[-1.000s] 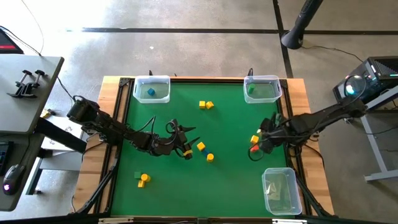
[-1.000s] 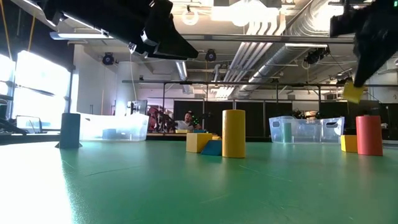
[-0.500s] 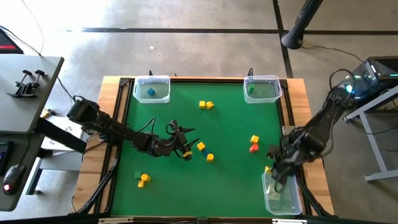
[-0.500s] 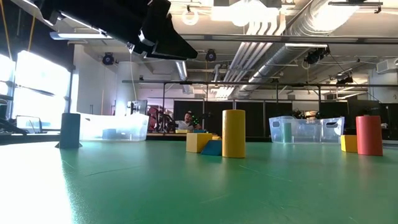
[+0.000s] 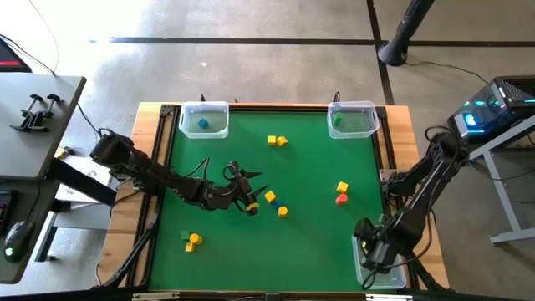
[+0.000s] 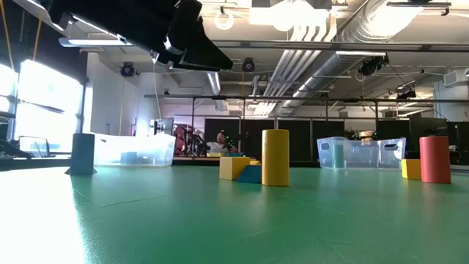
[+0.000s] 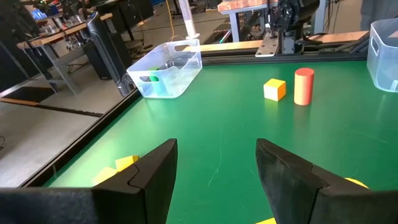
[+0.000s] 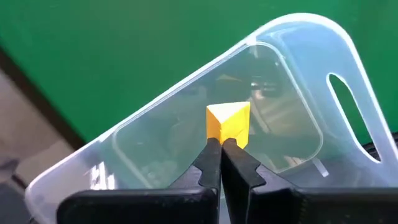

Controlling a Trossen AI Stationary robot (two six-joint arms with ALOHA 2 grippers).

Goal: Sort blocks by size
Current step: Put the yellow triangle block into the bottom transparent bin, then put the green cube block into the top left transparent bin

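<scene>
A small yellow block (image 8: 228, 124) is pinched at the fingertips of the right gripper (image 8: 221, 149), held above the clear bin (image 8: 298, 93) at the table's near right corner. The left gripper (image 7: 214, 163) hangs over the green table (image 5: 309, 184), fingers spread and empty, beside more blocks (image 5: 276, 205).

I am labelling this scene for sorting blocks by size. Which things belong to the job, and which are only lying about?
Job:
- loose blocks
- yellow block pinched in right gripper
- three clear bins
- left gripper, open

Lying about:
- black clamp on side table
- computer mouse
</scene>
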